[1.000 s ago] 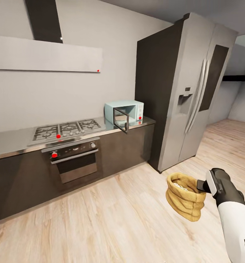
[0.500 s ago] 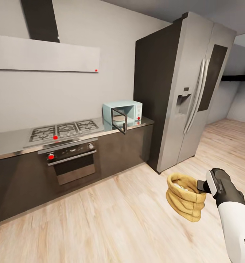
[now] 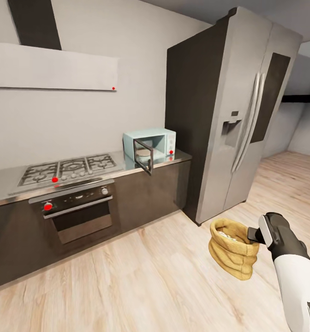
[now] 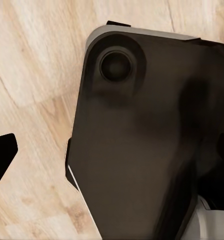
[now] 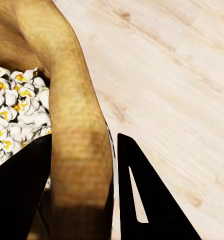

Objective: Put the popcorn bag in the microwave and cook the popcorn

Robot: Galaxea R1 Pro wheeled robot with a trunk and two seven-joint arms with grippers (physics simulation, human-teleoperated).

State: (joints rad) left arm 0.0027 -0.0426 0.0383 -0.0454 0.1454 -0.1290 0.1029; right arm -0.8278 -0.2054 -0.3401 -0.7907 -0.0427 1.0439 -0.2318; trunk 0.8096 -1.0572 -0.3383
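My right gripper (image 3: 253, 233) is shut on the rolled rim of the tan popcorn bag (image 3: 232, 250), which hangs upright above the wooden floor in front of the fridge. In the right wrist view the bag's rim (image 5: 77, 125) sits pinched between the two black fingers (image 5: 142, 200), and white-yellow popcorn (image 5: 14, 110) fills the mouth. The mint-blue microwave (image 3: 150, 143) stands at the right end of the glossy grey countertop (image 3: 175, 158), its dark glass door (image 3: 142, 159) swung open toward the room. One black fingertip (image 4: 1, 156) of the left gripper shows over the floor.
A tall steel fridge (image 3: 240, 115) stands right of the counter. A gas hob (image 3: 65, 168) and built-in oven (image 3: 76, 210) sit left of the microwave under a hood (image 3: 51, 67). Open wood floor (image 3: 141, 276) lies between me and the cabinets. A dark robot part (image 4: 147, 140) shows in the left wrist view.
The camera has moved: the counter, hob and microwave have slid left in the picture. The bag stays held in my right gripper at the same spot in the view.
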